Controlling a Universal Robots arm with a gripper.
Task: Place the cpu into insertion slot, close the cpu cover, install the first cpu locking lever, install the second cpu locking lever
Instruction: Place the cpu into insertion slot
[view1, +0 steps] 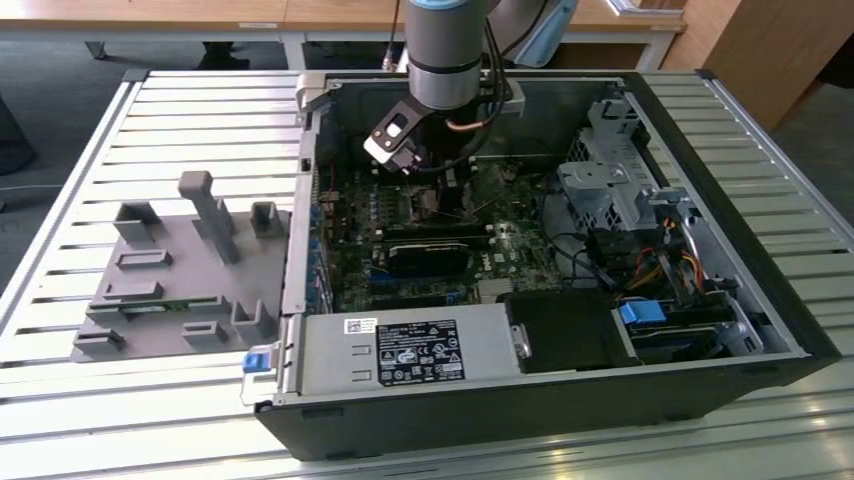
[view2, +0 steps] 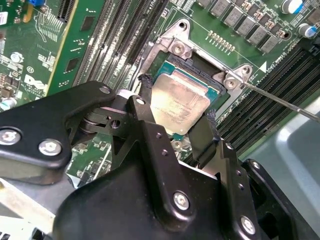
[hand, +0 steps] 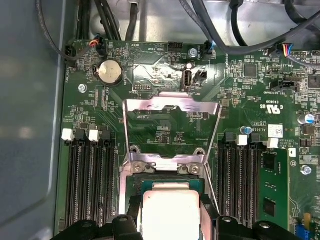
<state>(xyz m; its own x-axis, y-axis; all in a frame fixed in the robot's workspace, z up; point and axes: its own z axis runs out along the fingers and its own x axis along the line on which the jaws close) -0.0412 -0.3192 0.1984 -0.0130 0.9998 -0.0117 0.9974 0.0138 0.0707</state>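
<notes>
Right now your claw (view2: 177, 112) is clamped narrow on the cpu (view2: 182, 97), a finger on each opposite edge, holding it just over the insertion slot (view2: 199, 66). I cannot tell whether it is fully seated. The chip looks slightly tilted against the socket frame. If you press or release unevenly, I judge a corner could catch the rim or the chip could land skewed on the contacts. The cpu cover (hand: 171, 105) stands flipped open on the slot's far side from the claw, clear of the fingers. A thin locking lever (view2: 280, 100) juts out near one finger (view2: 202, 137) and could snag. Memory slots (hand: 87, 190) flank the socket. In the exterior view, the arm (view1: 447, 50) reaches into the computer case (view1: 747, 300), crowded by cables (view1: 667, 262).
</notes>
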